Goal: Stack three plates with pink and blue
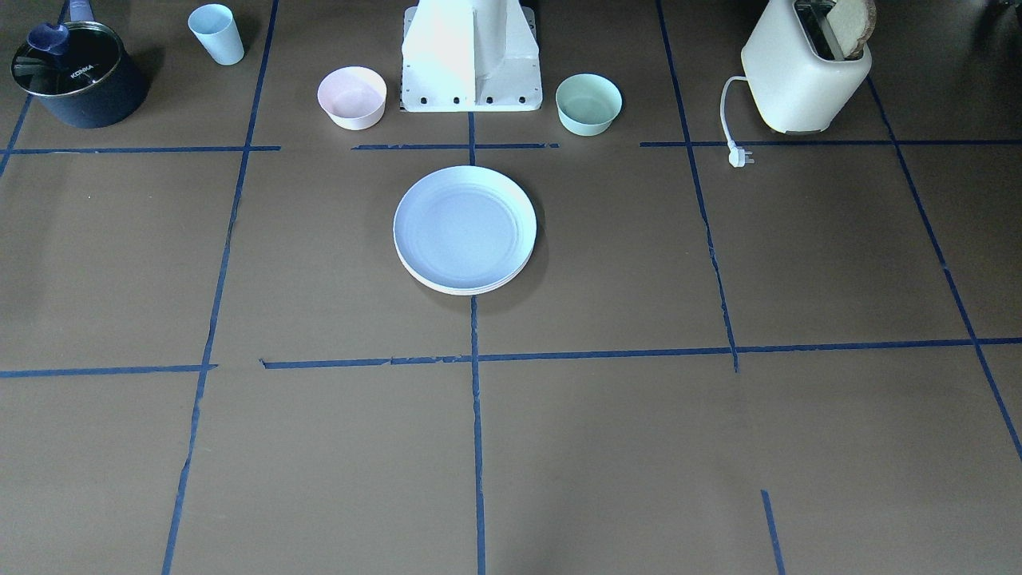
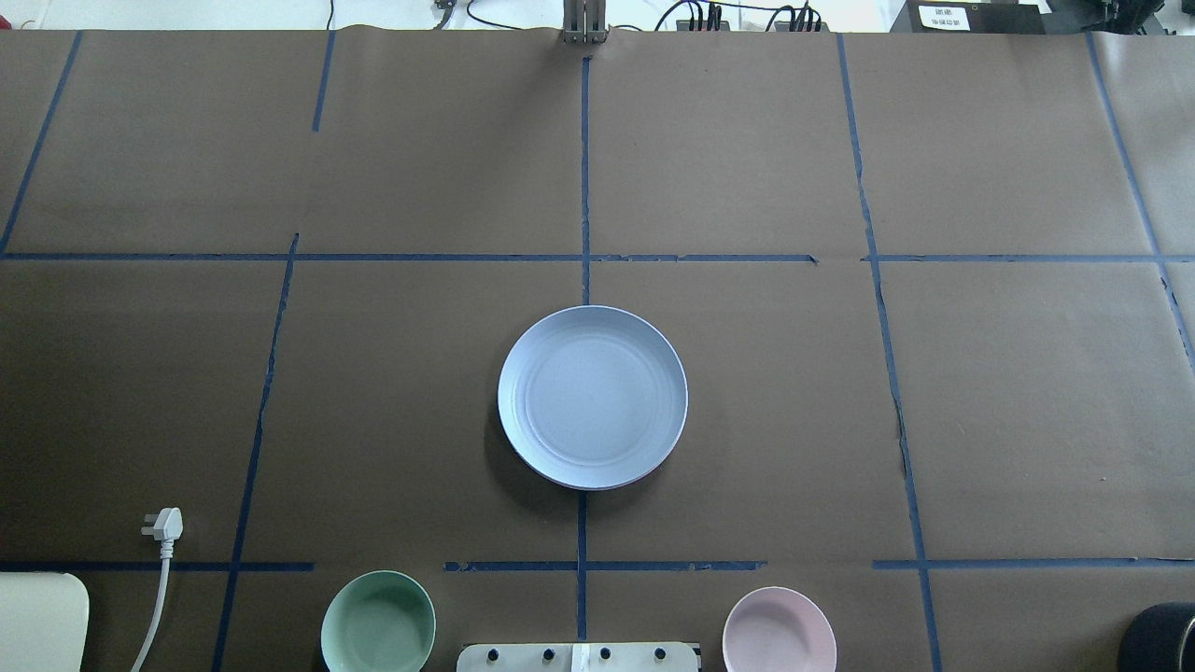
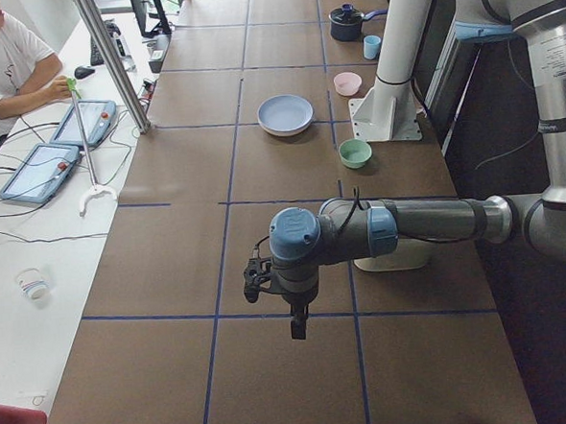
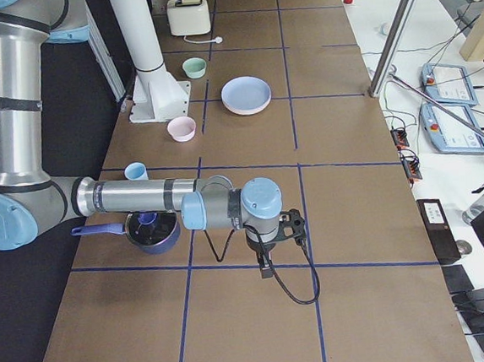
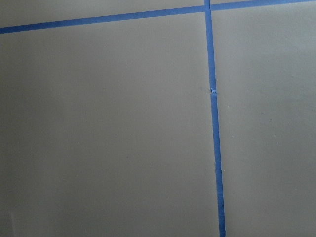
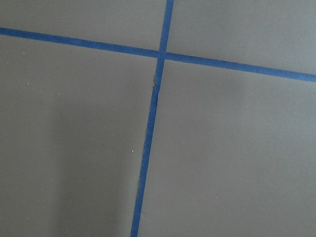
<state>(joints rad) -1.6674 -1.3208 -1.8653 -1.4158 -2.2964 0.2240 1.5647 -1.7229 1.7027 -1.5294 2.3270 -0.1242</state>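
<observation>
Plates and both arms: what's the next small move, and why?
Probably none: hold both arms parked. The pale blue round matte plate already tops a stack on the brown table, with paler plate rims showing beneath. The left gripper and right gripper hang over bare table, far from the stack.

Under the pale blue round matte plate (image 1: 465, 228), only thin pale rims (image 1: 471, 290) of the plates below peek out, too slim to tell their colours. The left gripper (image 3: 298, 324) and right gripper (image 4: 267, 269) show only from the table ends, too small to read their jaws. The overhead view's bottom edge cuts off the cream plastic toaster (image 2: 37, 621), small mint-green bowl (image 2: 378, 623), small pink bowl (image 2: 779, 630) and dark round pot (image 2: 1162, 637).
</observation>
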